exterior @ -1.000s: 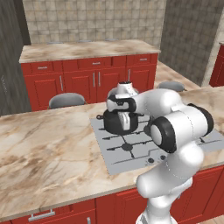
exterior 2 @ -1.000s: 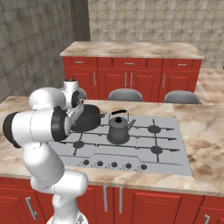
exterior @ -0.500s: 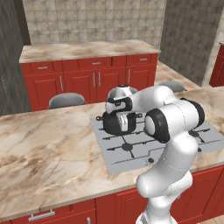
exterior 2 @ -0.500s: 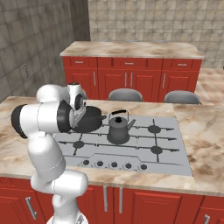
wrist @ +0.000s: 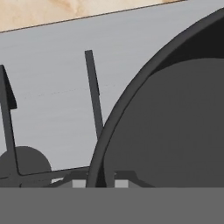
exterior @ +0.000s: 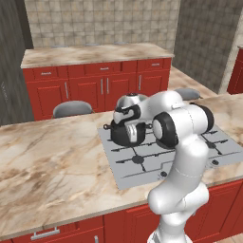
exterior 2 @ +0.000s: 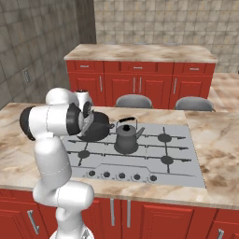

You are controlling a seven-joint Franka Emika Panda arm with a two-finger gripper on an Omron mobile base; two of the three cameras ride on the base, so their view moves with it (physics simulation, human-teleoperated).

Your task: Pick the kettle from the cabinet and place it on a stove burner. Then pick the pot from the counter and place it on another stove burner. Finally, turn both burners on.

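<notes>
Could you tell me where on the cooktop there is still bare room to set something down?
The two right-hand burners are free, as is the front left burner. It is crowded at the back left, where the pot sits beside the kettle under the gripper.

Two grey stools [exterior 2: 134, 101] stand before low red cabinets [exterior 2: 140, 84] and a tiled wall [exterior 2: 158, 23].

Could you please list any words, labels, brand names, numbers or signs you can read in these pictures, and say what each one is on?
None: no readable text shows anywhere.
The kettle, the pot, the cooktop and its knobs bear no visible marks.
The red cabinet fronts are plain too.
</notes>
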